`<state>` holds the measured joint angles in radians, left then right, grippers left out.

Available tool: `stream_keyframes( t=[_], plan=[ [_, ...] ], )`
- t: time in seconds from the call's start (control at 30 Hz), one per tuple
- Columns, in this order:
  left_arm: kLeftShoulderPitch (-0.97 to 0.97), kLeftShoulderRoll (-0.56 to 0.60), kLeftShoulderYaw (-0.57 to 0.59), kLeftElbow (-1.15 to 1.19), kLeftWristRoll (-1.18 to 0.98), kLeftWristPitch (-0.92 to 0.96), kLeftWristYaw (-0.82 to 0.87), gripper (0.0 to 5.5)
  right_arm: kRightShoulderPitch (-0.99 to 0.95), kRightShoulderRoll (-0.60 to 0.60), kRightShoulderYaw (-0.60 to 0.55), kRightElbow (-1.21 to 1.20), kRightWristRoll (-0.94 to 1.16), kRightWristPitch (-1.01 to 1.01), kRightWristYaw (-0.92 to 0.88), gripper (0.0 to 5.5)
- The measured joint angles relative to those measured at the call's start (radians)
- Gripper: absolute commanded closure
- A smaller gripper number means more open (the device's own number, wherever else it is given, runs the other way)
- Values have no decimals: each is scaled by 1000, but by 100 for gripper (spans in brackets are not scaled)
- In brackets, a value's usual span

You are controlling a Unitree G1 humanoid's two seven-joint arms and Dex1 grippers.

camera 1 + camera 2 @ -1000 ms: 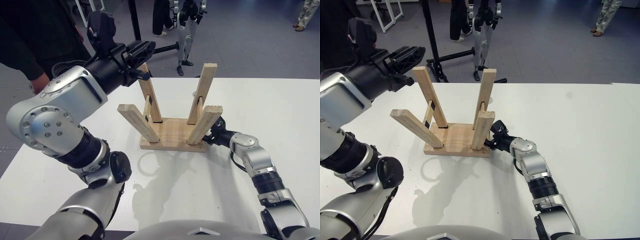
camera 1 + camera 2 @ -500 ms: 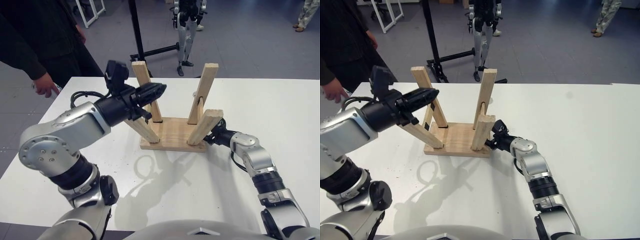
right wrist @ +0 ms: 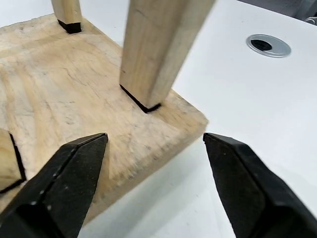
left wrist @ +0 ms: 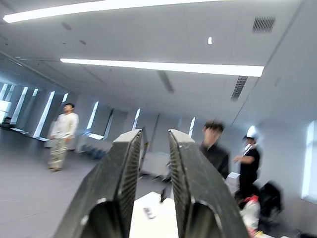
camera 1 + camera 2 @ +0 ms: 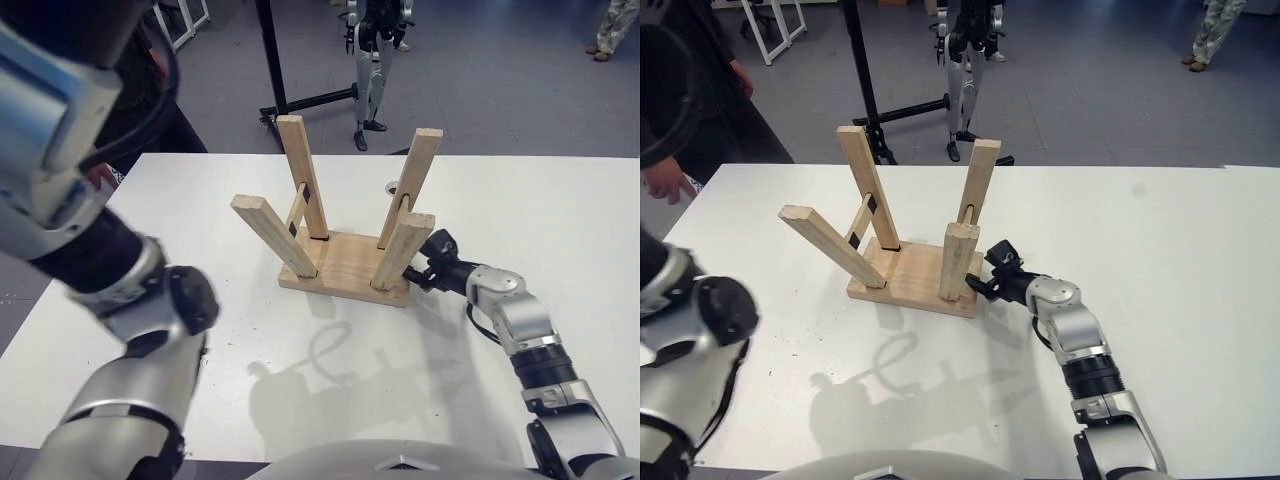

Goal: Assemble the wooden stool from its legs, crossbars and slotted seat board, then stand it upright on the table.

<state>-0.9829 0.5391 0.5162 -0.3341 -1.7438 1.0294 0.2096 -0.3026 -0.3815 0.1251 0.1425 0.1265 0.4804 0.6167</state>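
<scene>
On my left, the left arm is raised high above the tabletop (image 5: 560, 220). From its wrist camera the left tool (image 4: 155, 136) points up toward the ceiling lights, its two fingers (image 4: 124, 183) narrowly parted with nothing between them.

Moving toward the middle, the stool (image 5: 340, 235) lies upside down near the middle of the tabletop: the seat board (image 5: 345, 268) rests flat on the white surface and four legs (image 5: 303, 175) stick up from its slots, splayed outward. The near-left leg leans furthest, out past the board's edge. A crossbar (image 5: 862, 222) runs between the two left legs (I can make out another between the right pair, partly hidden).

To the right, the right tool (image 5: 430, 262) sits low on the tabletop, just beside the seat board's right edge and near the front-right leg. Its wrist camera shows the fingers (image 3: 64, 183) spread wide, with the board's corner lying between them; they are not clamped on it, and whether either finger touches the wood I cannot tell.

Farther back, a round grommet (image 3: 268, 45) is set in the tabletop, apart from the stool.
</scene>
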Motion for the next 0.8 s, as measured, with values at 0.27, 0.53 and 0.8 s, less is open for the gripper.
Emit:
stream_keyframes(
  t=[0.27,0.53,0.8],
  plan=[
    [560,449,21,374,531,-61,-920,252,31,-274,-213,-241,207,228,207,0],
    [629,571,-291,557,873,-283,-1625,247,21,-416,-283,-451,476,416,389,0],
    [469,422,-491,624,1075,-333,-1640,247,-66,-357,-260,-565,624,491,298,0]
  ],
)
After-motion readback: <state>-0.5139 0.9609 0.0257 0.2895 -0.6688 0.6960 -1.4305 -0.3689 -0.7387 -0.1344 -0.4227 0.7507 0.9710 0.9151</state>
